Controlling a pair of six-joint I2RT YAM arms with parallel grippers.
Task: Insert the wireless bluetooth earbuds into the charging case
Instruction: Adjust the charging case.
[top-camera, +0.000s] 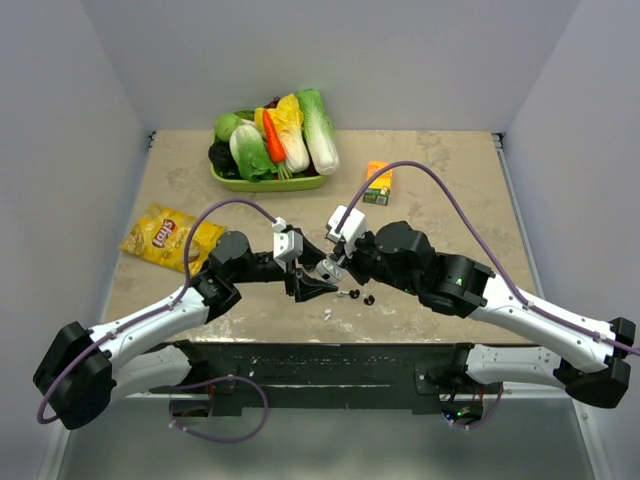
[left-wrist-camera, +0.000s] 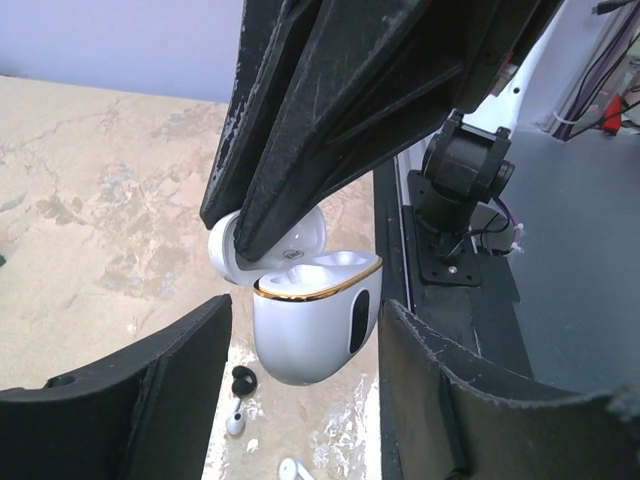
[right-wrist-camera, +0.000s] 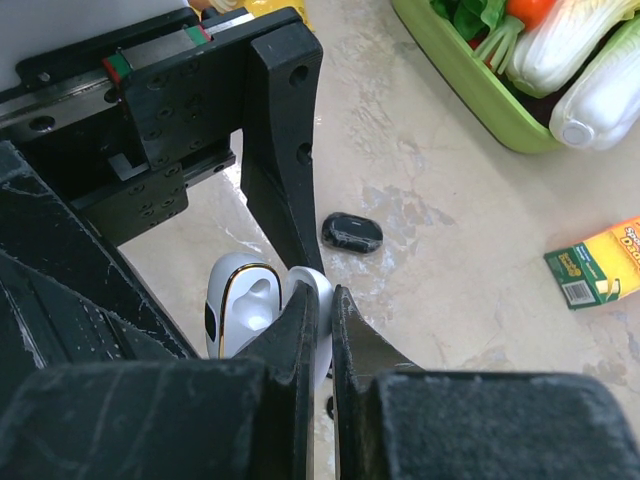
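Two black buds (top-camera: 369, 299) lie side by side on the table (top-camera: 450, 200), near the middle of its near edge, with a white bud (top-camera: 327, 313) close by. None is loaded yet.

Just above them hangs the case (left-wrist-camera: 310, 340), off the table and open, its two wells empty and facing up. The right gripper (right-wrist-camera: 325, 300) is pressed together on the lid (left-wrist-camera: 305, 235), pinching its thin edge from above. The left gripper (top-camera: 312, 284) is spread to either side of the body. A sliver of table shows past one finger, so I cannot tell whether it bears on the shell yet.

The step in hand looks like passing the case to the left gripper so the right can go for the buds. To do it well:
- Close the left on the body's broad sides, below the gold rim (left-wrist-camera: 300, 292), clear of the wells.
- Keep the right pinch on until that hold is firm — a smooth rounded shell may squirt out.
- Keep the wells level.
- Release the lid gently, or it may snap shut.
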